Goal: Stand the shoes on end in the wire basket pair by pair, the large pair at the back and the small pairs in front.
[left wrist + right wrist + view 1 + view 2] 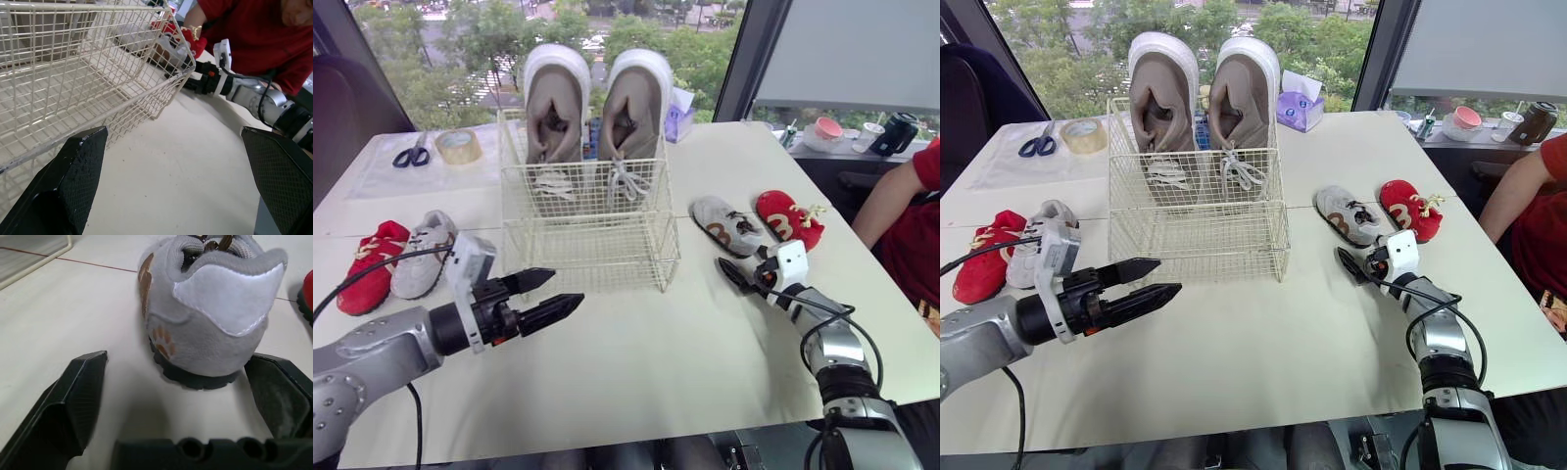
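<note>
While stretched low, holds right pincer (178,361) wide behind small grey suede shoe (726,225), and left pincer (566,288) wide by cream wire basket (592,245).

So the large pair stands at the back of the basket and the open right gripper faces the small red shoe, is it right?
Wrong shoe: the right gripper faces the heel of the small grey shoe, as the right wrist view shows. The rest holds.

The counter (636,362) carries a wire basket (592,235), left red shoe (370,264), left grey shoe (421,253), right grey shoe (724,223), right red shoe (788,217), scissors (411,152) and tape roll (458,146).
</note>
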